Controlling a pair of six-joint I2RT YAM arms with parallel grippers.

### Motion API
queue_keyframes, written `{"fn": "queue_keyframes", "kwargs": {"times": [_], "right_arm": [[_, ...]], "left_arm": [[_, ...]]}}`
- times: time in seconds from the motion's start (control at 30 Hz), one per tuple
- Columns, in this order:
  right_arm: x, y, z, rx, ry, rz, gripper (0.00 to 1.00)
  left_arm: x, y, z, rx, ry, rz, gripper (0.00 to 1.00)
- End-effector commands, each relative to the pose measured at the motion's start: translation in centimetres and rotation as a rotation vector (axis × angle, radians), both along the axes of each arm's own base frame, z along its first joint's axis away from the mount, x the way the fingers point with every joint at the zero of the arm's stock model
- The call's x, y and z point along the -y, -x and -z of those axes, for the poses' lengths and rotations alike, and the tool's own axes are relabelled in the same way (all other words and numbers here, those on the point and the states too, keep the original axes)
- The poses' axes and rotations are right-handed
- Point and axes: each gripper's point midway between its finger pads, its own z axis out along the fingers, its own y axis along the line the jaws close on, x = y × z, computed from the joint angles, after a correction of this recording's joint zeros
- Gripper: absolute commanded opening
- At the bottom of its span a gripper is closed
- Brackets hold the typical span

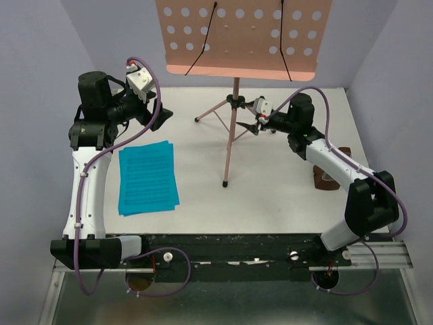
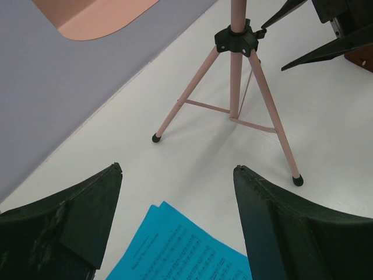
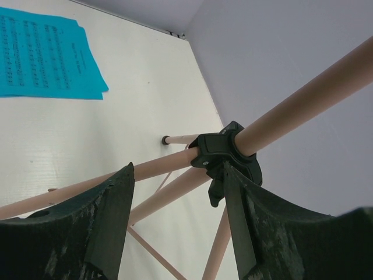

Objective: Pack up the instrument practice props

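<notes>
left gripper [image 2: 178, 169] wide open and empty near blue music sheets [image 1: 147, 177], right gripper [image 3: 175, 172] jaws parted astride a leg of pink music stand [image 1: 229, 145], not clamped

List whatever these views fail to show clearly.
- Metronome: top view, mostly hidden behind the right arm.
- Stand desk: top view, upper part cut off by the frame edge.
- Sheets: print too small to read; the left wrist view's bottom edge cuts them off.
- Right hand: right wrist view, contact with the collar unclear.
</notes>
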Motion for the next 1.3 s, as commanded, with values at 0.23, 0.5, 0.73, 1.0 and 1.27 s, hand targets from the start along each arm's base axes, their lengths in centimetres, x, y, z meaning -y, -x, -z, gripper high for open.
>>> {"fn": "queue_keyframes", "kwargs": {"times": [0.23,0.5,0.73,1.0,1.27], "right_arm": [[-1.2,0.3,1.2,-0.045,0.048,-0.054,0.67],[-1.4,1.5,3.5,-0.093,0.101,-0.083,0.61],[-1.6,1.6,5.7,0.059,0.222,-0.074,0.48],[-1.4,0.6,6.6,0.322,0.379,-0.106,0.13],[0.5,2.0,11.8,0.526,0.678,-0.277,0.02]], "left_arm": [[0.2,0.0,0.0,0.01,0.003,0.011,0.87],[0.4,0.0,0.1,0.002,0.01,0.016,0.87],[0.5,-0.2,0.3,-0.006,0.019,0.02,0.87],[0.5,-0.5,0.3,-0.002,0.02,0.016,0.87],[0.5,-0.5,0.2,0.001,0.018,0.015,0.87]]}}
